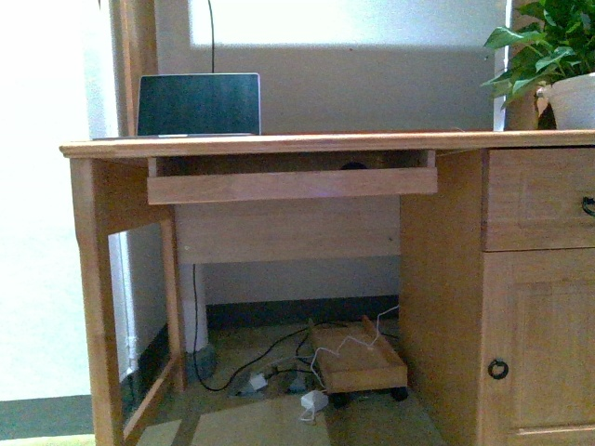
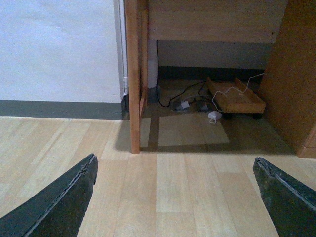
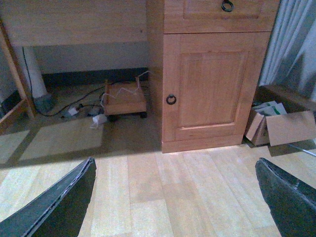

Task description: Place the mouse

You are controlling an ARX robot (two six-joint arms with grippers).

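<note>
One small dark dome only: the mouse [image 1: 353,166], peeking over the front board of the pulled-out tray [image 1: 291,184] beneath the top of the desk [image 1: 325,143], right of centre, seen in the front view alone. Above and well to the left, on the desk top, an open laptop [image 1: 198,104] with a dark screen; at far right, a leafy plant [image 1: 544,42] in a white pot [image 1: 575,102]. Below, on the ground, a low wheeled wooden platform [image 1: 358,364] and a white adapter [image 1: 314,400] just beside it. From the left wrist: left gripper [image 2: 175,197] spread wide, holding nothing, over pale plank floor [image 2: 187,163]. From the right wrist: right gripper [image 3: 175,197] likewise spread and empty, facing a cabinet door [image 3: 212,84] with a ring handle [image 3: 171,99]; near it a cardboard box [image 3: 281,126], print on its contents too blurred to read.
</note>
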